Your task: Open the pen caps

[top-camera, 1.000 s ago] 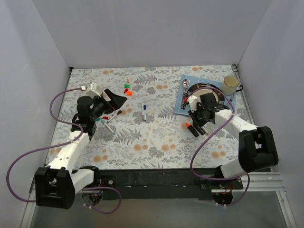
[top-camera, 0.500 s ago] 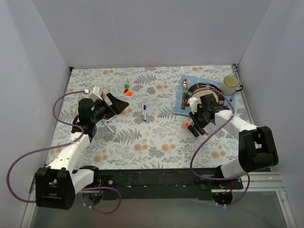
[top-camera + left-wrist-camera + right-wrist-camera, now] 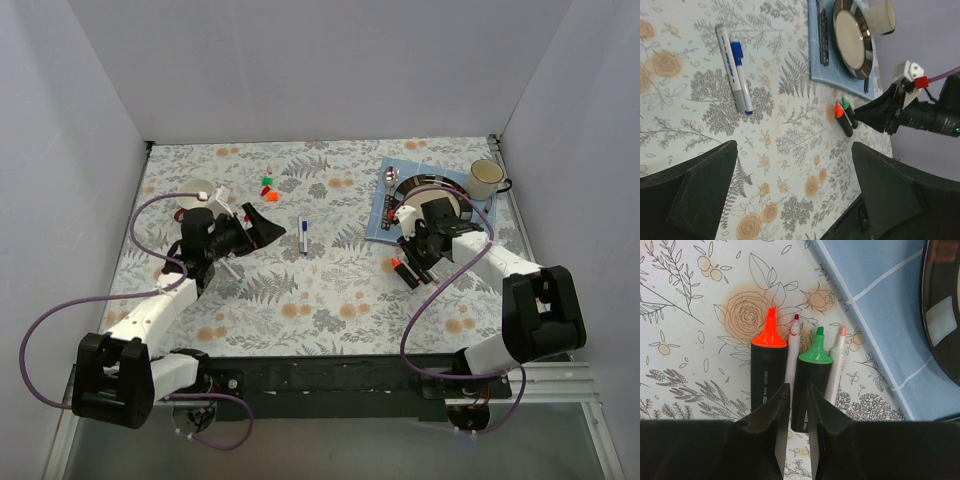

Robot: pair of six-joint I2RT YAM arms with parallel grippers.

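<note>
Two loose pen caps (image 3: 267,185), green and red, lie at eleven o'clock on the surface (image 3: 330,300) seen from above, with the left hand (image 3: 264,226) spread wide near them; its wrist view shows two slim pens (image 3: 730,65) at ten o'clock and nothing grasped; the right wrist view has four bare-tipped pens (image 3: 767,375) at twelve o'clock of the right hand (image 3: 798,390), which is narrowly parted, though I cannot tell whether it grips one.

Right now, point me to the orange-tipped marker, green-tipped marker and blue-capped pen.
orange-tipped marker (image 3: 767,372), right wrist view, on its black barrel.
green-tipped marker (image 3: 817,377), right wrist view, on its black barrel.
blue-capped pen (image 3: 742,80), left wrist view, mid white barrel.
</note>
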